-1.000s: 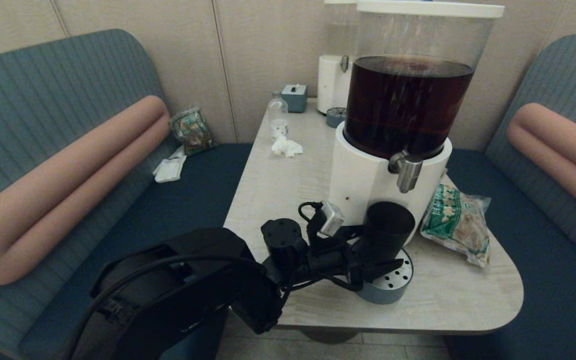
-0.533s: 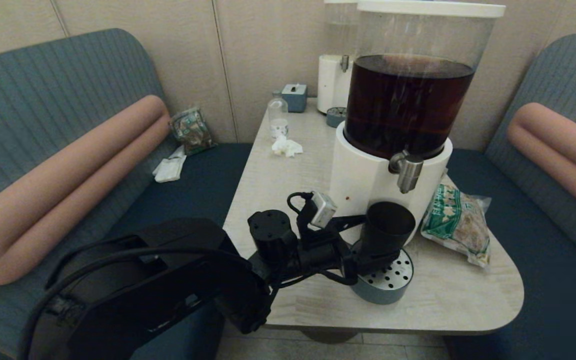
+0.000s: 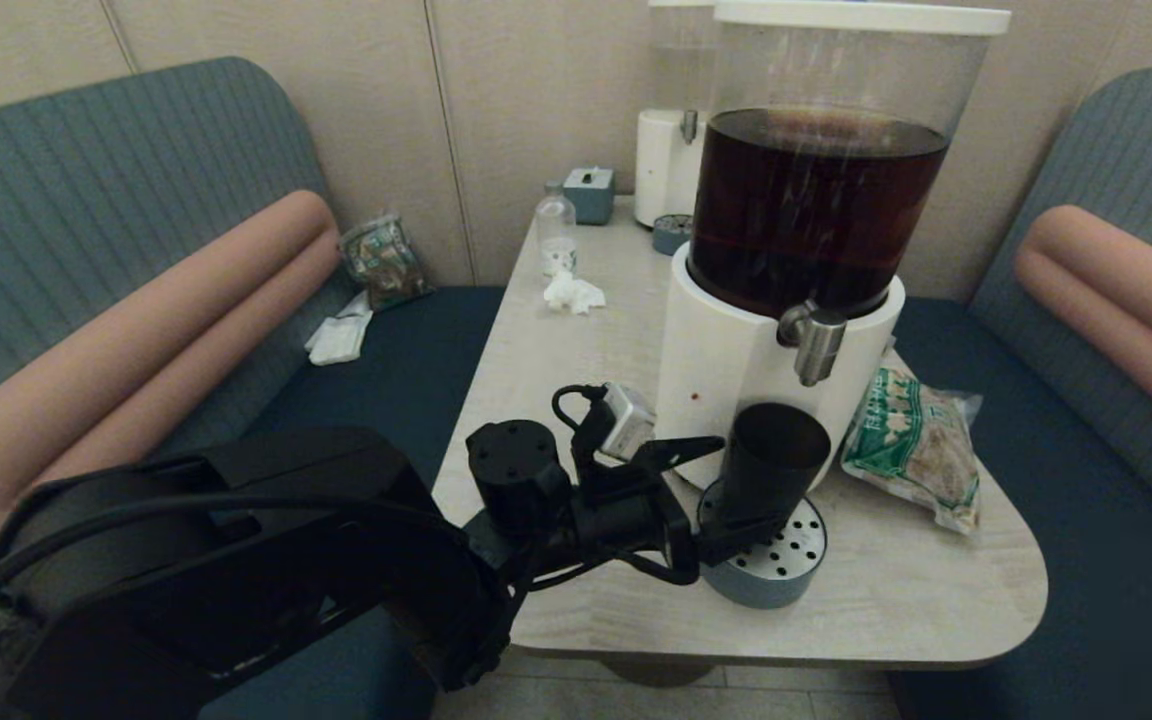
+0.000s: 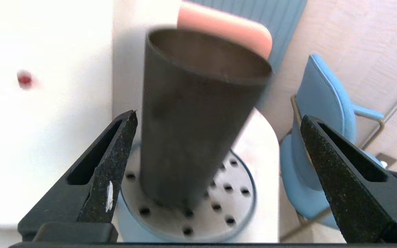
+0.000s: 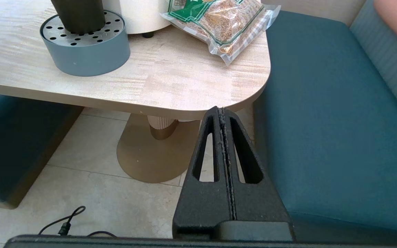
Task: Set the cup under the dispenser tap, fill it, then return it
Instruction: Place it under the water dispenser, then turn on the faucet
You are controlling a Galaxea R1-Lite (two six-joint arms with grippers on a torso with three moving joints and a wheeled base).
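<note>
The cup [image 3: 772, 463] is standing upright on the perforated drip tray [image 3: 786, 572], at the near right part of the surface [image 3: 556, 340], directly below the dispenser tap [image 3: 813, 340]. The tap is projecting from the white base of the large dispenser [image 3: 806, 215], which is holding dark brown liquid. The left gripper [image 3: 711, 495] is positioned just left of the cup at tray level, with its fingers spread wide. In the left wrist view, the cup [image 4: 191, 117] is sitting between the 2 fingers [image 4: 98, 172] of the left gripper [image 4: 219, 120], closer to 1 of them; contact with that finger cannot be determined, and the other is well apart from the cup wall. The cup base is resting on the drip tray [image 4: 233, 203]. The right gripper [image 5: 223, 113] is hanging below the near right corner of the surface [image 5: 171, 75], above the floor [image 5: 91, 179], with its 2 fingers pressed together and holding nothing. A green-printed snack bag [image 3: 911, 445] is lying on the surface just right of the dispenser base. A small clear bottle [image 3: 556, 235] is standing and a crumpled tissue [image 3: 572, 293] is lying at the far left part of the surface, and a second dispenser [image 3: 671, 130] is standing at the far edge.
</note>
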